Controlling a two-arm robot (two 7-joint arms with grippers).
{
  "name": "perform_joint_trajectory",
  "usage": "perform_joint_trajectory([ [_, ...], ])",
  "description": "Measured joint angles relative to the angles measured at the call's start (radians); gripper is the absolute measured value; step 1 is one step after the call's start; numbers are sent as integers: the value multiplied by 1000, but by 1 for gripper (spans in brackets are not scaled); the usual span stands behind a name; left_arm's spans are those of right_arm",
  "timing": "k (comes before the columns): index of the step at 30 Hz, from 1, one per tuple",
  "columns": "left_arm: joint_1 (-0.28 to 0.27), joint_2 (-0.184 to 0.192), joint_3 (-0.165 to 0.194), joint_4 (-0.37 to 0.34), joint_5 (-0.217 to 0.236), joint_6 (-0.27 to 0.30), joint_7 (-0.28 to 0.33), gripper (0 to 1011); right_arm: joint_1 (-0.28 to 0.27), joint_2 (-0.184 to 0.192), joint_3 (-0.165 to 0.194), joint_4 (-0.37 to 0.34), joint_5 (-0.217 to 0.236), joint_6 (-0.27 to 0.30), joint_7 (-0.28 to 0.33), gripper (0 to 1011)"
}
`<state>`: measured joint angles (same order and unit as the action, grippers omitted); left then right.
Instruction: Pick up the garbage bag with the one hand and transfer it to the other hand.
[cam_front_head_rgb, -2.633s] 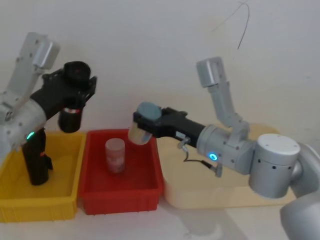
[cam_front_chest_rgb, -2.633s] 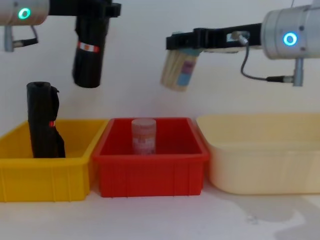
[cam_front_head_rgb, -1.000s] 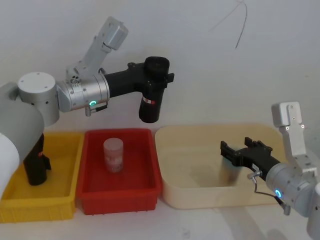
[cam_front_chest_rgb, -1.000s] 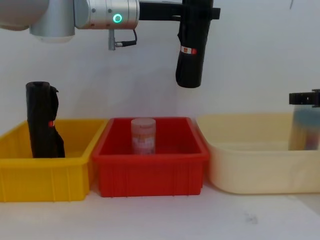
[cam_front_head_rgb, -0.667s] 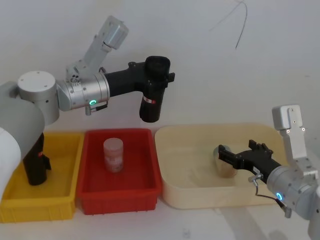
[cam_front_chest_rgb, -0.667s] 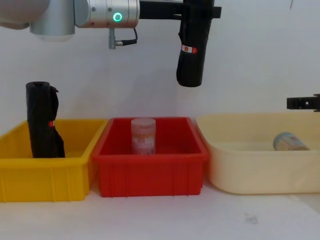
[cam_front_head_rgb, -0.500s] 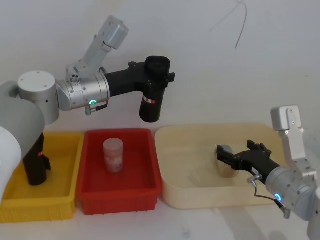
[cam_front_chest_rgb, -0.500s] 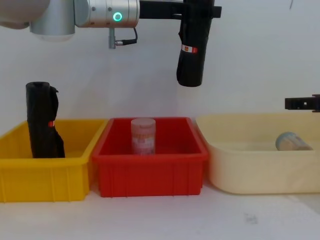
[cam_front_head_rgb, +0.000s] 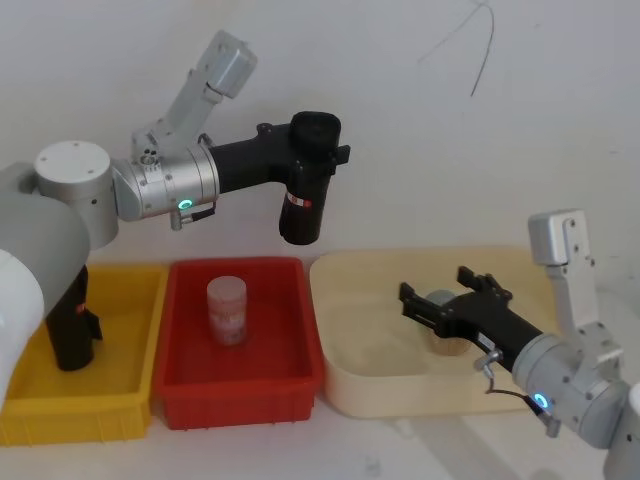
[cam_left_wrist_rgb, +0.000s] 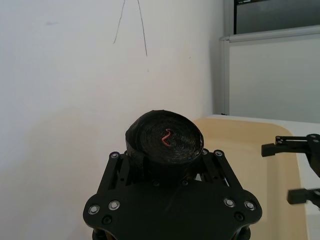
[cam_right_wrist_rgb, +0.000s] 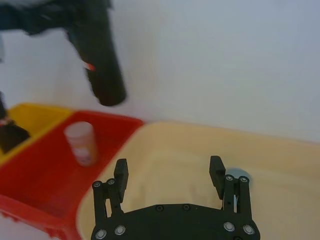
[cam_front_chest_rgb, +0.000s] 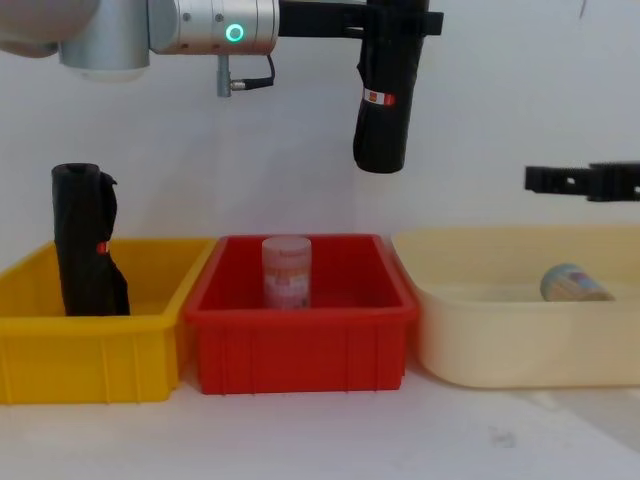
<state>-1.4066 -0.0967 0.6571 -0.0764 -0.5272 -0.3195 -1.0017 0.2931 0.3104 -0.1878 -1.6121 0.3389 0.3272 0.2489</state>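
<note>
In the head view, the left hand (cam_front_head_rgb: 315, 148) pinches the top end of the garbage bag (cam_front_head_rgb: 302, 208), which hangs upright in the air above the far right corner of the red bin (cam_front_head_rgb: 240, 398), well clear of its rim. To the right of the red bin, the right hand (cam_front_head_rgb: 433, 284) hovers over the cream tub (cam_front_head_rgb: 430, 254) with its fingers spread and nothing between them, above a jar lying on its side (cam_front_head_rgb: 443, 340); open air separates it from the bag. An upright jar (cam_front_head_rgb: 227, 310) stands inside the red bin. In the left wrist view, the left hand (cam_left_wrist_rgb: 167, 167) presses on both sides of the garbage bag (cam_left_wrist_rgb: 164, 142), and the right hand (cam_left_wrist_rgb: 295, 171) shows farther off, spread, over the cream tub (cam_left_wrist_rgb: 250, 145). In the right wrist view, the right hand (cam_right_wrist_rgb: 168, 173) is spread wide above the cream tub (cam_right_wrist_rgb: 225, 131), to the right of the garbage bag (cam_right_wrist_rgb: 102, 60), which hangs high over the red bin (cam_right_wrist_rgb: 114, 123). In the chest view, the garbage bag (cam_front_chest_rgb: 384, 100) hangs from the left hand (cam_front_chest_rgb: 400, 20) high above the right end of the red bin (cam_front_chest_rgb: 300, 350), and the right hand (cam_front_chest_rgb: 545, 180) is right of it, lower than the bag's foot and above the rim of the cream tub (cam_front_chest_rgb: 510, 350).
</note>
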Motion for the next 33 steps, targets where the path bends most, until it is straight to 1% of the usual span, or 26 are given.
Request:
perform_joint_trajectory([
  [1,0,0,0,1,-1,-1,-1,507,0,0,0,0,0,0,0,1001],
  [3,-1,-1,1,3,-1,-1,-1,507,0,-8,-10,-3,12,-34,26,1001],
  [5,-2,-1,1,4,-1,-2,-1,507,2,-14,-16,-3,18,-55,39,1001],
  [6,-2,-1,1,4,-2,-2,-2,507,6,-23,-25,-2,22,-76,49,1001],
  [7,-2,-1,1,5,-2,-2,-2,507,6,-23,-25,-2,22,-76,49,1001],
  [10,-3,-1,1,6,-2,-2,-2,507,21,-50,-47,10,23,-126,59,1001],
  [12,-3,-1,2,6,-2,-3,-2,507,28,-65,-56,18,21,-144,58,1001],
  [13,-3,-1,2,7,-2,-3,-3,507,37,-80,-68,26,15,-164,55,1001],
  [14,-3,-2,2,7,-3,-3,-3,507,37,-80,-68,26,15,-164,55,1001],
  [16,-3,-2,2,7,-3,-3,-3,507,48,-97,-79,40,4,-184,43,1001],
  [17,-3,-2,2,7,-3,-3,-3,507,57,-112,-88,51,-5,-196,32,1001],
  [19,-3,-2,2,8,-3,-3,-3,507,66,-125,-96,61,-17,-208,17,1001],
  [22,-3,-2,3,8,-4,-4,-3,507,90,-160,-115,93,-46,-221,-22,1001],
  [23,-4,-2,3,8,-4,-4,-3,507,90,-160,-115,93,-46,-221,-22,1001],
  [24,-4,-2,3,8,-4,-4,-4,507,100,-173,-121,106,-59,-223,-40,1001],
  [26,-4,-2,3,8,-4,-4,-4,507,112,-188,-128,123,-72,-223,-55,1001],
  [28,-4,-3,3,9,-4,-4,-4,507,137,-215,-140,157,-97,-218,-91,1001],
  [29,-4,-3,3,9,-4,-4,-4,507,137,-215,-140,157,-97,-218,-91,1001],
  [32,-4,-2,3,9,-4,-4,-4,507,167,-244,-154,200,-126,-206,-126,1001],
  [33,-4,-2,3,9,-4,-4,-4,507,172,-248,-156,208,-130,-203,-132,1001],
])
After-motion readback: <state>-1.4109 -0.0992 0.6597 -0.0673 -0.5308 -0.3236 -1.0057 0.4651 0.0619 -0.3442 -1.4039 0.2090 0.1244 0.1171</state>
